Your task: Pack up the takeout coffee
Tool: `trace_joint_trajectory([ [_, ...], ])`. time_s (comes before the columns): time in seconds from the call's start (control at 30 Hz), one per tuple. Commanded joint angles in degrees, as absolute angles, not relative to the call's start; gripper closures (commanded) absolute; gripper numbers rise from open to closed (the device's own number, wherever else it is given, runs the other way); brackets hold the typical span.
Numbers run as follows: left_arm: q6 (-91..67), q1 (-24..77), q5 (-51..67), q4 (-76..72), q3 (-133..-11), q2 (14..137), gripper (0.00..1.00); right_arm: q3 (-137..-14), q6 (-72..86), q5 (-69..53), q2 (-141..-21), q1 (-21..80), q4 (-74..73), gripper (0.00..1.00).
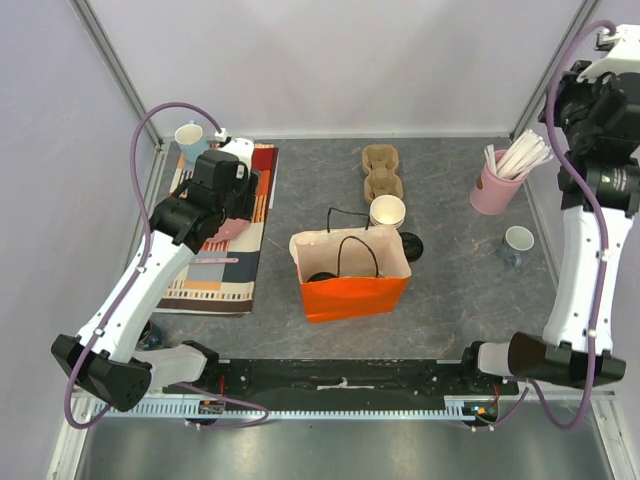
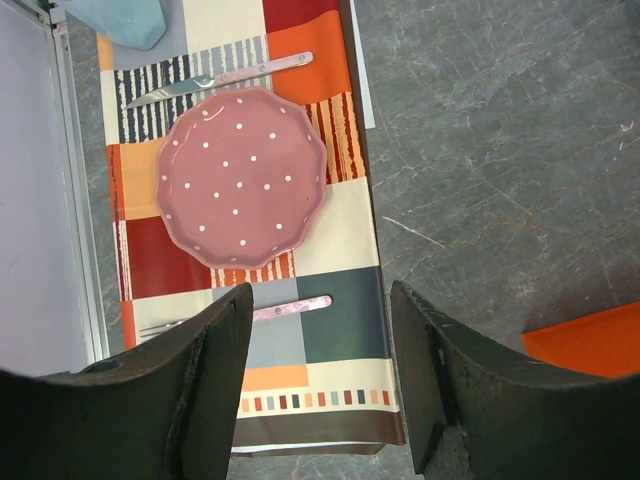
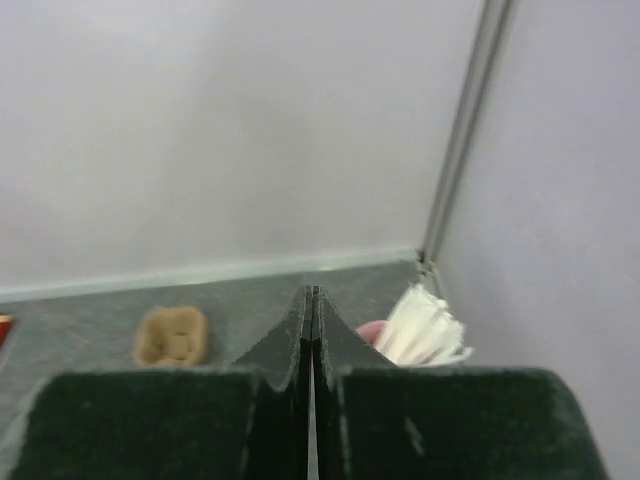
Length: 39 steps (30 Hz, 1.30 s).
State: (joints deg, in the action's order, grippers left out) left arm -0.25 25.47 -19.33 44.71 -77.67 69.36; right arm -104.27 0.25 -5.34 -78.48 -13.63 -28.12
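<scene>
Item: takeout coffee [image 1: 321,275] — seemingly bagged in orange bag [image 1: 355,292]. My left gripper [image 2: 320,295] part-open, empty; right gripper [image 3: 312,296] closed, empty — next, I open the right one.

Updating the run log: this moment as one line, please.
left gripper: open, empty, over pink plate | right gripper: shut, empty, raised | orange bag: upright, dark round thing inside
</scene>
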Motion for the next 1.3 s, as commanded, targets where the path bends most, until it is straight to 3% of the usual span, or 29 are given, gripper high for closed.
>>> trace_joint_trajectory([
  [0.0, 3.1, 25.2, -19.2, 43.9, -79.2, 70.7, 0.36, -107.1, 10.6, -15.7, -74.3, -13.6, -29.1, 1.00],
  [0.17, 3.8, 25.2, -19.1, 43.9, -80.4, 72.3, 0.36, -107.1, 2.1, -11.3, -73.7, -13.6, -35.9, 0.99],
  [0.23, 3.8, 25.2, -18.9, 44.0, -80.5, 72.8, 0.36, -103.4, -2.6, -9.9, -74.3, -13.6, -36.2, 0.78],
  [0.27, 3.8, 25.2, -18.8, 43.9, -80.2, 72.7, 0.36, -101.9, -3.6, -9.8, -74.9, -13.6, -35.6, 0.62],
  [0.33, 3.7, 25.2, -18.8, 43.9, -79.2, 72.2, 0.36, -97.8, -4.2, -11.7, -76.0, -14.1, -33.8, 0.47],
  [0.47, 3.5, 25.2, -18.5, 43.8, -76.1, 70.3, 0.36, -98.3, -1.6, -13.8, -83.5, -15.4, -34.4, 0.33],
  [0.63, 3.6, 25.2, -18.5, 43.8, -72.4, 67.3, 0.36, -99.1, -9.2, -11.3, -90.0, -15.6, -36.1, 0.31],
  [0.93, 3.5, 25.2, -18.0, 43.9, -68.9, 65.2, 0.36, -98.4, -16.2, -15.6, -97.8, -16.6, -34.5, 0.47],
  [1.27, 3.6, 25.3, -18.0, 43.3, -69.4, 66.9, 0.36, -97.1, -17.1, -14.4, -101.8, -16.3, -32.4, 0.46],
])
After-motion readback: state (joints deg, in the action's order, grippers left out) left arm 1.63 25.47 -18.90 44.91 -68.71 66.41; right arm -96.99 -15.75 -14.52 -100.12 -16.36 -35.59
